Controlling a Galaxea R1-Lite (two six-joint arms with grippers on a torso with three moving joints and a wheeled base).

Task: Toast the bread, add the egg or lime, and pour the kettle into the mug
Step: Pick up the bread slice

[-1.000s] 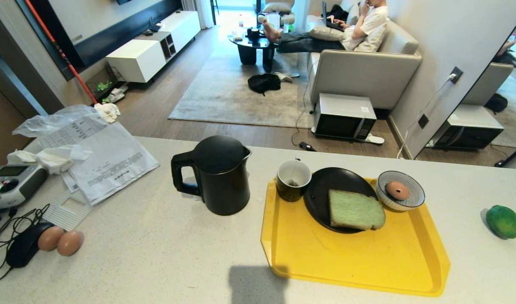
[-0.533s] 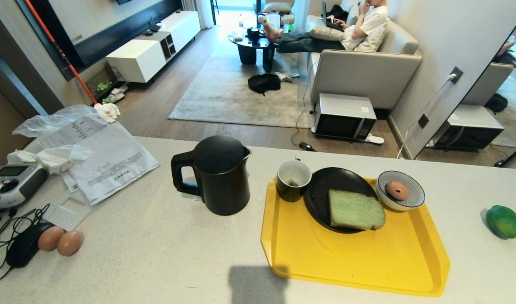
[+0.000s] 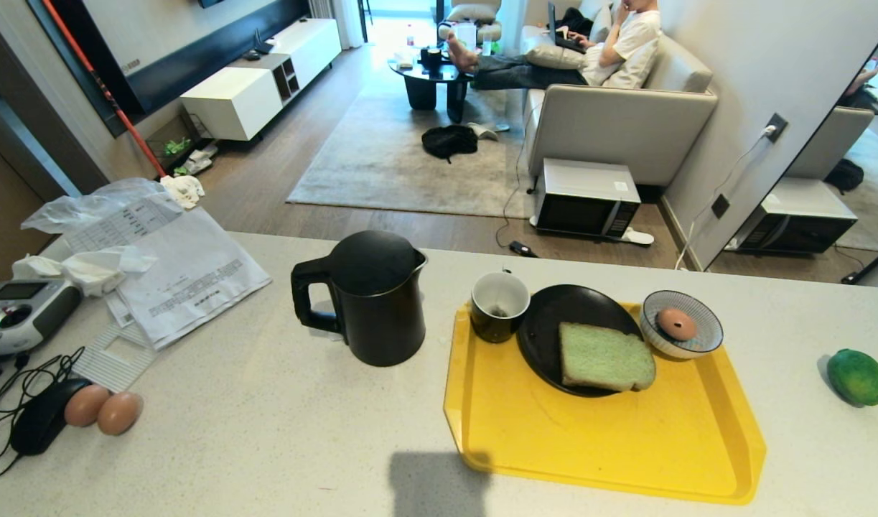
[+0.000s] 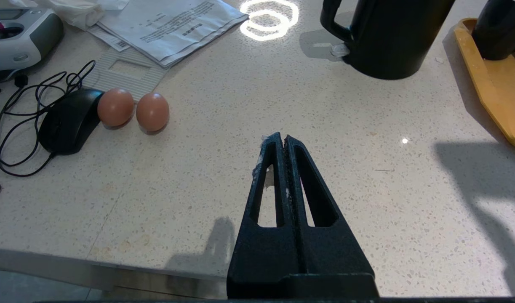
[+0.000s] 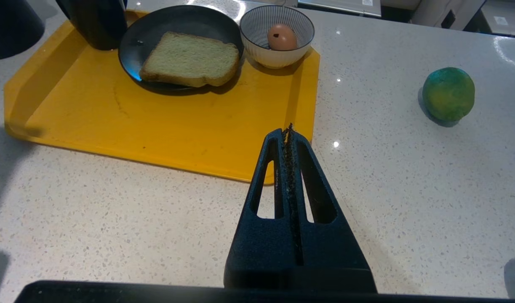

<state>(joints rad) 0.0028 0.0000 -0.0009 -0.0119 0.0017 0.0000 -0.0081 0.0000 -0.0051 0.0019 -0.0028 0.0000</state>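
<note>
A square slice of pale green bread [image 3: 605, 356] lies flat on a black plate [image 3: 553, 316], which sits on a yellow tray [image 3: 604, 438] on a pale speckled bench [image 3: 266, 431]. At the tray's far left corner, touching the plate, stands the black mug [image 3: 499, 306], white inside. At the tray's far right edge a striped bowl [image 3: 681, 324] holds one brown egg [image 3: 676, 324]. Just left of the tray, on the bench, stands the black kettle [image 3: 367, 298], lid on, handle pointing left. The lime [image 3: 856, 377] rests alone on the bench, well to the right of the tray.

The left hand [image 4: 281, 139] hangs over bare bench nearer the robot than the kettle, its two fingers pressed together and gripping nothing. The right hand [image 5: 287, 130] hangs just beside the tray's near right corner, fingers likewise pressed together and empty.

Far left on the bench lie two more brown eggs [image 3: 103, 409] beside a black computer mouse [image 3: 40, 420], some printed papers [image 3: 187, 276] and a grey handheld controller [image 3: 19, 312].
</note>
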